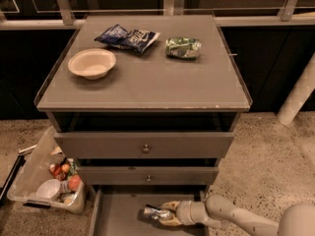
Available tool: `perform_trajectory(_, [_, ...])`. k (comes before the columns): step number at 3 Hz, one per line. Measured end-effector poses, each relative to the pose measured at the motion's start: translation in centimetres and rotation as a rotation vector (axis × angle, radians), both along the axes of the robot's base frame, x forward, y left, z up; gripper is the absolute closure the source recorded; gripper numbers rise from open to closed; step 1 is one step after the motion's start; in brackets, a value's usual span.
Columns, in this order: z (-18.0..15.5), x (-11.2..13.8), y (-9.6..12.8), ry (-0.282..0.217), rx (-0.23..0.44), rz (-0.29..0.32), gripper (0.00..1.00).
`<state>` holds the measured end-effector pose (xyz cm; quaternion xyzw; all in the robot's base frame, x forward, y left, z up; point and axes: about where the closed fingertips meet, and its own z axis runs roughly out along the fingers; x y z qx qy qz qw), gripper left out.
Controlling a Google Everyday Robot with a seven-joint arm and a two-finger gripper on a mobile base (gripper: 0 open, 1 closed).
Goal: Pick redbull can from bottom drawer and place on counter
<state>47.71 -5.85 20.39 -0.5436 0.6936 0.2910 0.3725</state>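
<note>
The arm (231, 214) comes in low from the lower right of the frame, stretched leftward into the open bottom drawer (118, 216). Its end effector (165, 214) pinches the right end of the redbull can (153, 213), which is held on its side just above the drawer floor at bottom centre.

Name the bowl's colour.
Cream bowl, in camera view; gripper is down in the bottom drawer.

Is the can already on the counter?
No, the can is down in the bottom drawer, at the gripper; the counter holds a bowl, a blue bag and a green packet.
</note>
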Motion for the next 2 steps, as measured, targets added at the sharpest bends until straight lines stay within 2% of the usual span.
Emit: perform_trajectory(2, [7.0,0.9,-4.8,-0.061,-0.012,-0.005,1.00])
